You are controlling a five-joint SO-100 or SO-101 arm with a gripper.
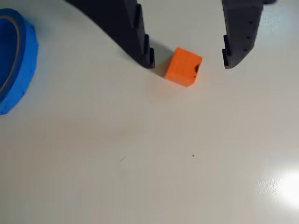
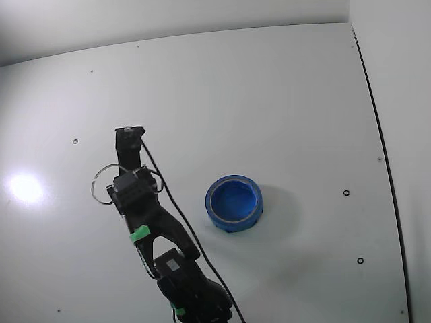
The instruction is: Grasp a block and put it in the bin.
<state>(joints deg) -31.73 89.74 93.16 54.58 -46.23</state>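
The block (image 1: 183, 66) is a small orange cube that lies on the white table, in the upper middle of the wrist view. My gripper (image 1: 188, 63) is open, with one dark finger on each side of the cube. The left finger (image 1: 140, 42) is close to the cube and the right finger (image 1: 238, 42) stands further off. The bin is a blue bowl (image 1: 23, 65) at the left edge of the wrist view. In the fixed view the bowl (image 2: 232, 224) stands to the right of the arm, and my gripper (image 2: 128, 131) hides the cube.
The white table (image 2: 283, 101) spreads around the arm. A few small dark holes dot it. A dark cable (image 2: 175, 215) runs along the arm. A bright glare spot (image 2: 25, 187) lies on the table's left side.
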